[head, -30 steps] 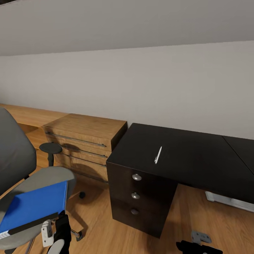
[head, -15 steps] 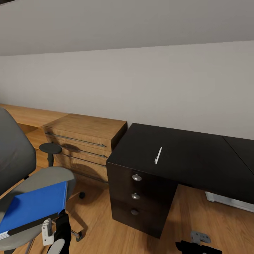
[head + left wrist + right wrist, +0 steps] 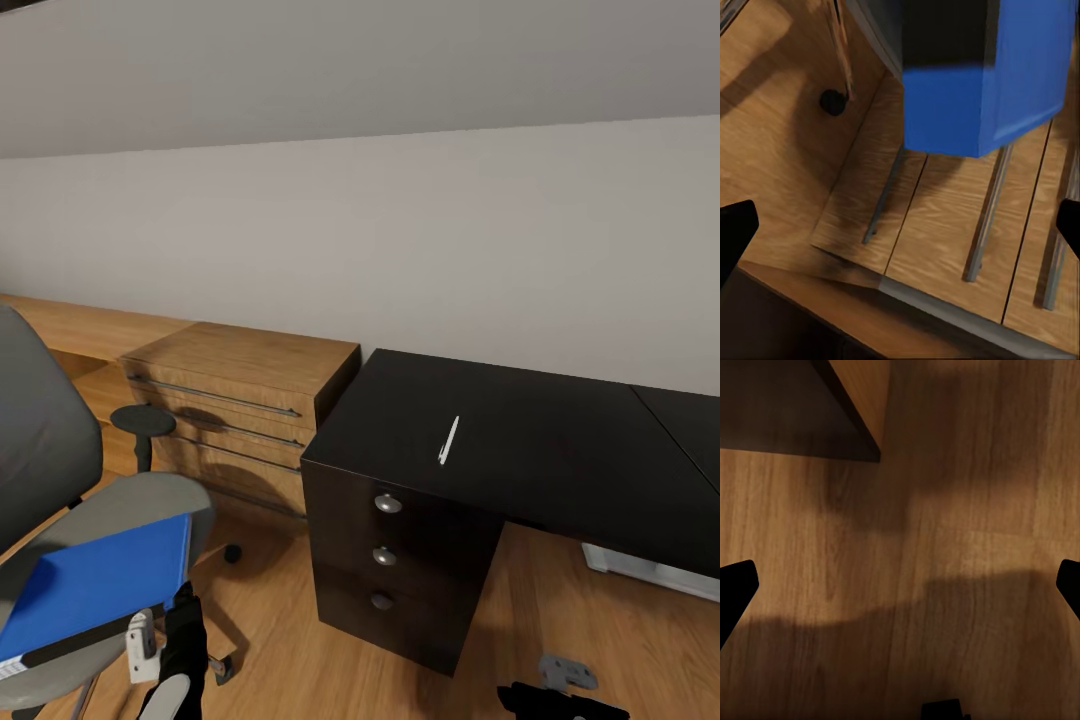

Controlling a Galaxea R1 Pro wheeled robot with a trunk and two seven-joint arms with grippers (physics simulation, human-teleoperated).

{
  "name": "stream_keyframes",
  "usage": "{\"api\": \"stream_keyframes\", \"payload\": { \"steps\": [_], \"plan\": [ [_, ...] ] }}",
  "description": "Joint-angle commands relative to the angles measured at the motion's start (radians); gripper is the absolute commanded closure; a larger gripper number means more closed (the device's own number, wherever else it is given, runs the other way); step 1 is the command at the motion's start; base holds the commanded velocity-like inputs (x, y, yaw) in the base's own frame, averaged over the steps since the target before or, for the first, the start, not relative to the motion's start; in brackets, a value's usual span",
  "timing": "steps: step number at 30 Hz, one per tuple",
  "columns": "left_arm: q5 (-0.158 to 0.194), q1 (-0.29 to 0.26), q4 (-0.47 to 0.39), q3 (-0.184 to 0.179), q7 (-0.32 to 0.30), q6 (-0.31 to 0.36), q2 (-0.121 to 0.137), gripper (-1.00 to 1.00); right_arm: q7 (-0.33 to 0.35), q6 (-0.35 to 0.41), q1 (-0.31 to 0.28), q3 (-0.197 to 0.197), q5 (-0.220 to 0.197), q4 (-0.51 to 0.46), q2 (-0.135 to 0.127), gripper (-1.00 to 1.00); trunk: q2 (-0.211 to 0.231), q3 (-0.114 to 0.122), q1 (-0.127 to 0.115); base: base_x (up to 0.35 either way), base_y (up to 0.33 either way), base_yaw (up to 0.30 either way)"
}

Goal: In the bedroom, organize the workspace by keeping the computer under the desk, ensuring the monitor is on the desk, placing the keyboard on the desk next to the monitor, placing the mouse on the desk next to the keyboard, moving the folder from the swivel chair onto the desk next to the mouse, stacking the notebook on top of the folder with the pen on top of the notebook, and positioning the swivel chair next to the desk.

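Note:
The bright blue folder (image 3: 100, 585) lies on the seat of the grey swivel chair (image 3: 40, 450) at the lower left. My left gripper (image 3: 183, 640) hangs open just beside the seat's front edge. In the left wrist view the folder (image 3: 982, 82) sits ahead of the open fingers, apart from them. A thin white pen (image 3: 449, 439) rests on the black desk (image 3: 540, 450), above its drawer unit. My right gripper (image 3: 560, 702) is open low over the wooden floor, and a desk corner (image 3: 787, 405) lies ahead of it. Monitor, keyboard, mouse and notebook are out of view.
A light wooden nightstand (image 3: 250, 395) with drawer rails stands between chair and desk, against the white wall. A pale flat thing (image 3: 650, 572) lies on the floor under the desk at the right. Open wooden floor (image 3: 560, 620) stretches before the drawer unit.
My left gripper has edged slightly up and to the right beside the chair seat. The rest of the scene is unchanged.

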Motion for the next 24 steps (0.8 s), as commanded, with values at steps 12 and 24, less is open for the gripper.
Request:
{"api": "stream_keyframes", "payload": {
  "steps": [12,24],
  "plan": [
    [0.012,-0.001,0.004,-0.005,-0.022,-0.005,0.002,-1.00,-0.010,0.000,-0.001,0.004,-0.010,-0.002,-0.001,-1.00,0.000,-0.001,0.000,0.013,0.000,0.000],
    [0.016,0.000,0.002,0.002,-0.026,-0.005,0.002,-1.00,-0.010,0.000,-0.001,0.004,-0.010,-0.002,-0.001,-1.00,0.000,-0.001,0.000,0.036,0.000,0.000]
  ]
}}
